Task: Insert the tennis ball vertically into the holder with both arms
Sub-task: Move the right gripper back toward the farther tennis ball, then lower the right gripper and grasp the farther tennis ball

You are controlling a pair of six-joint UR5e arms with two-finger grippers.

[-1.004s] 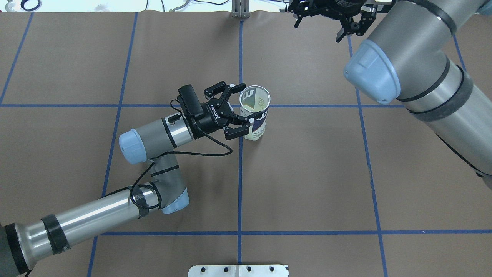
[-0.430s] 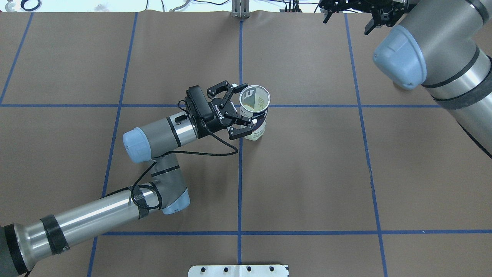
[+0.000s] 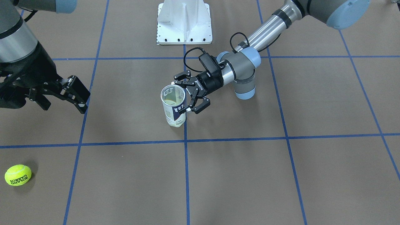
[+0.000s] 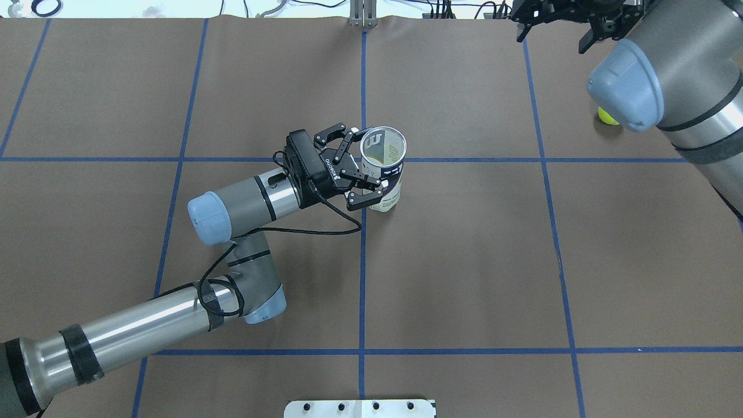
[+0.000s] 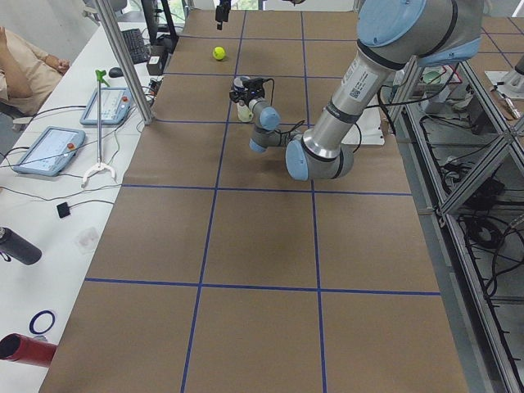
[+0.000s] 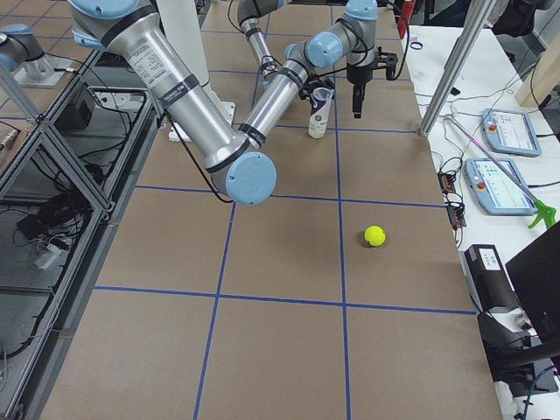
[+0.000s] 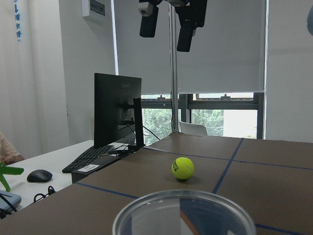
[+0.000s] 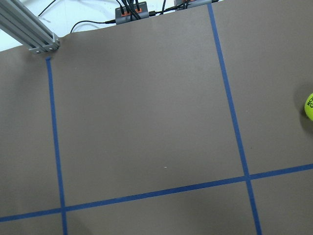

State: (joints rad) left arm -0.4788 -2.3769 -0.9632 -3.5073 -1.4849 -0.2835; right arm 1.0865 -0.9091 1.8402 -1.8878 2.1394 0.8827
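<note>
The holder (image 4: 388, 174), a clear can with a white and navy label, stands upright with its mouth open near the table's middle. My left gripper (image 4: 372, 158) is open, level with the can's side, one finger on each side of it and very close. In the left wrist view the holder's rim (image 7: 183, 208) fills the bottom edge. The yellow tennis ball (image 3: 17, 175) lies alone on the table at the far right, also visible as the ball (image 4: 608, 115). My right gripper (image 3: 64, 107) hangs open above the table, short of the ball and holding nothing.
A white metal pedestal base (image 3: 184, 22) is bolted at the robot's edge of the table. Blue tape lines grid the brown cover. Beyond the far edge, a side table holds tablets (image 5: 49, 147), a monitor (image 7: 117, 110) and a keyboard. A person's arm (image 5: 29, 70) rests there.
My left gripper has slid closer to the holder, whose rim has shifted slightly. My right arm has swung away to the right, uncovering the ball.
</note>
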